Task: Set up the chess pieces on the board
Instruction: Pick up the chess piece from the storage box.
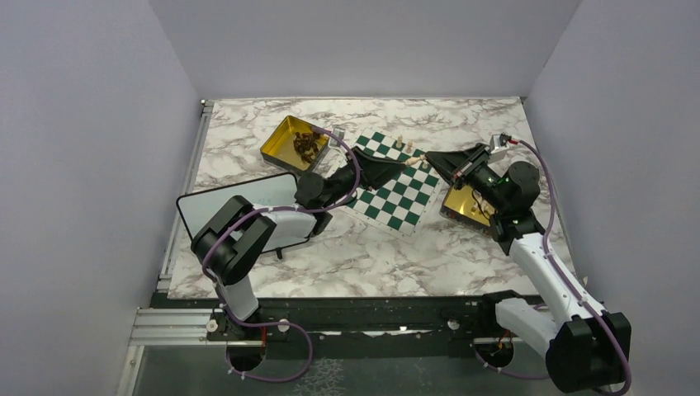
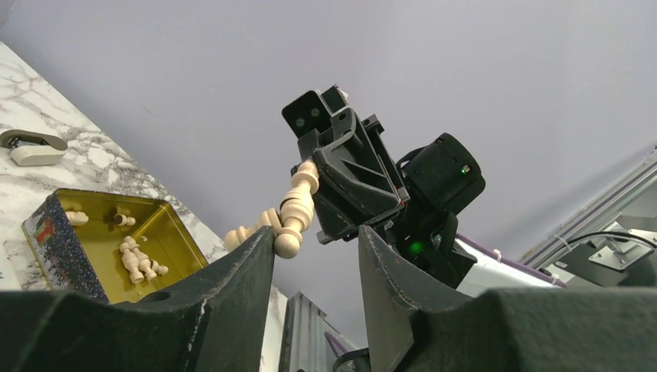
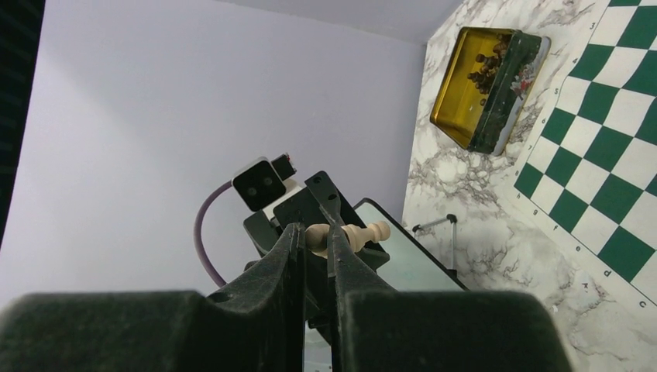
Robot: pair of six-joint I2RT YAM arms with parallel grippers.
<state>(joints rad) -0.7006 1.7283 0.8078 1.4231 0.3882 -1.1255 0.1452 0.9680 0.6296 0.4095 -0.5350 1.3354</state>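
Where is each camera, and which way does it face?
Top external: above, behind the bases, looking down on table and board; both arms show.
Left wrist: on the left arm, looking up between its fingers at the right tool.
Right wrist: on the right arm, looking along its fingers at the left tool.
Shared: both wrist views show the pale piece the right tool grips.

Soft, even light; only weak shadows on the table [image 1: 371, 256]. The tin [image 1: 281, 144] shines a little. In the wrist views the piece [image 3: 360, 232] is sharp, the nearest parts dark and blurred.
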